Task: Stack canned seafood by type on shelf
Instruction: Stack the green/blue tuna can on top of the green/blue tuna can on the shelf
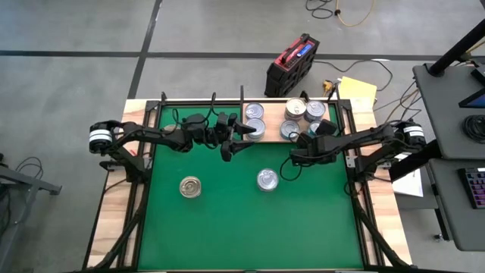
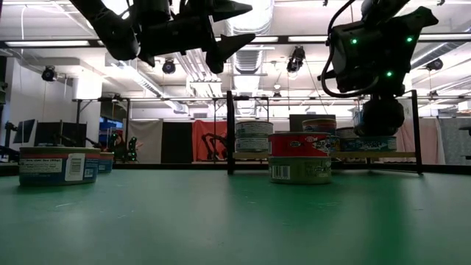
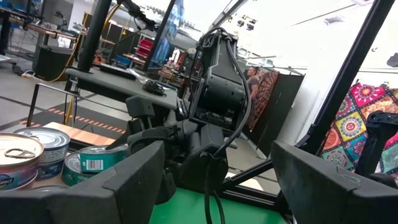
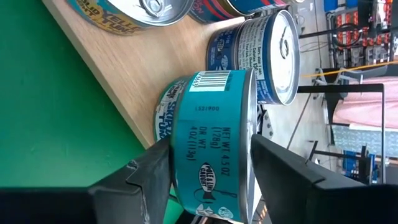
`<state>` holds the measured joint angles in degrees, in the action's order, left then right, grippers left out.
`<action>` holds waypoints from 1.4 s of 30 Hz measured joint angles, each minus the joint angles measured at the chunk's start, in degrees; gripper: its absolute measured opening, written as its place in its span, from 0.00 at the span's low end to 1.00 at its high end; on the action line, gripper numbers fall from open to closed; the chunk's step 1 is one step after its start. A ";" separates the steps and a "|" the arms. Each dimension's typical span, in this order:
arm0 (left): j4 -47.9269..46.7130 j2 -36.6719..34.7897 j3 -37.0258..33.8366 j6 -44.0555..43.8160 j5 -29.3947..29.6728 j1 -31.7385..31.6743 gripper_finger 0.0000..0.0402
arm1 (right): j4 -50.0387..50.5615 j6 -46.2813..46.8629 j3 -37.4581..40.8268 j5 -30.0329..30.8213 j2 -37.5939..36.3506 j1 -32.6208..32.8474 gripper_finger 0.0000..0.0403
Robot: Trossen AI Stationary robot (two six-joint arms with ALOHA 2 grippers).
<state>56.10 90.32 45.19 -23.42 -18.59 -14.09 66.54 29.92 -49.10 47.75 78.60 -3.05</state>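
Observation:
The shelf (image 1: 273,117), a pale wooden board, lies along the mat's far edge and carries several tins (image 1: 255,114), some stacked. My right gripper (image 4: 211,140) is at the shelf's right part (image 1: 297,141), shut on a teal tin (image 4: 214,118) that sits on top of another tin (image 4: 163,115). My left gripper (image 3: 217,180) hangs open and empty above the mat, near the shelf's left tins (image 1: 231,144). A gold-lidded tin (image 1: 190,186) and a silver-lidded tin (image 1: 267,180) stand on the green mat. My right gripper has the teal tin between its two fingers, one against the lid's rim (image 4: 252,149) and the other at the bottom edge (image 4: 175,155); no gap shows. The fingers come slanting down from the table's right side. The tin stays level, resting on the tin beneath.
A blue-labelled tin (image 4: 273,56) stands close behind the teal one on the shelf. Black frame posts (image 2: 230,132) rise at the shelf's ends. The green mat (image 1: 227,227) lies bare toward the near edge. My left arm (image 1: 174,136) reaches across the far left.

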 joint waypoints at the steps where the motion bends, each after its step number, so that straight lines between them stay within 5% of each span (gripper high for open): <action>1: 0.00 0.00 0.00 0.00 0.00 0.00 0.70 | 0.03 0.06 -0.03 0.00 -0.01 0.00 0.50; 25: -0.04 0.00 0.00 -0.04 0.00 0.00 0.70 | 2.10 -1.47 -4.00 -4.89 -0.17 -3.75 0.76; 42: -0.47 0.00 0.00 -0.02 0.00 0.00 0.70 | 5.36 -1.47 -7.19 -7.87 -0.21 -6.90 0.79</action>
<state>55.63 90.32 45.19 -23.44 -18.59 -14.09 71.90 28.45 -56.29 39.88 78.39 -9.95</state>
